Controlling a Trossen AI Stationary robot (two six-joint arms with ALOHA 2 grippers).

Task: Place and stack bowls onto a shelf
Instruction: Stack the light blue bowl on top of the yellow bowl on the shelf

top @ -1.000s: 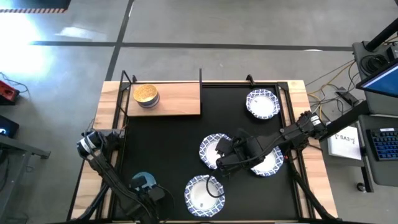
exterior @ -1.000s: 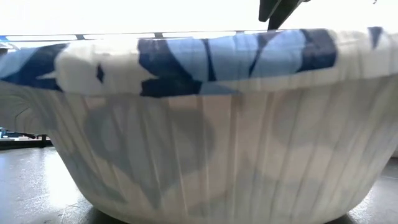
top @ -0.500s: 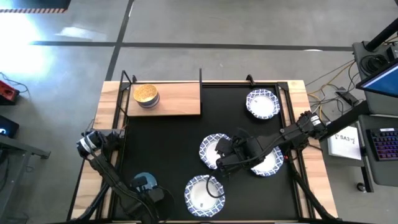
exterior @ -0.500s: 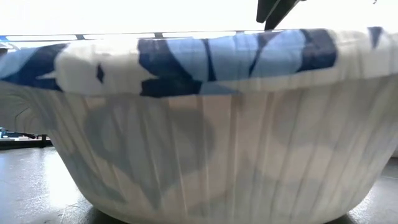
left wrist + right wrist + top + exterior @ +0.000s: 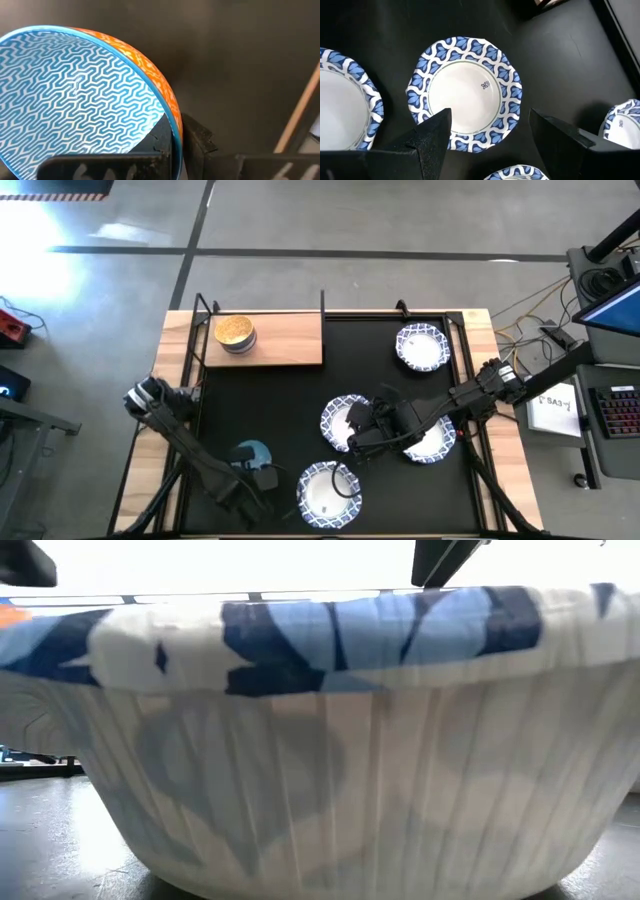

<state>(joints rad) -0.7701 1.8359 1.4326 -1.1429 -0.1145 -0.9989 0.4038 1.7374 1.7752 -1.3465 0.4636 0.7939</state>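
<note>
Blue bowl is clamped in left gripper jaws; right gripper hovers, jaws spread.

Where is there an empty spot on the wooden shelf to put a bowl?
The shelf is bare from the yellow bowl at its left end to its right end. The mat is bare below the shelf. It is crowded near the white bowls, where the open right gripper hovers. The left gripper is shut on the blue bowl.

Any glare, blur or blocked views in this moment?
Low view: one white bowl fills the picture and is soft, with a blown-out bright band above its rim. High view: glare on the floor at upper left; black mat evenly lit. Left wrist view: blue-patterned bowl sharp. Right wrist view: sharp.
</note>
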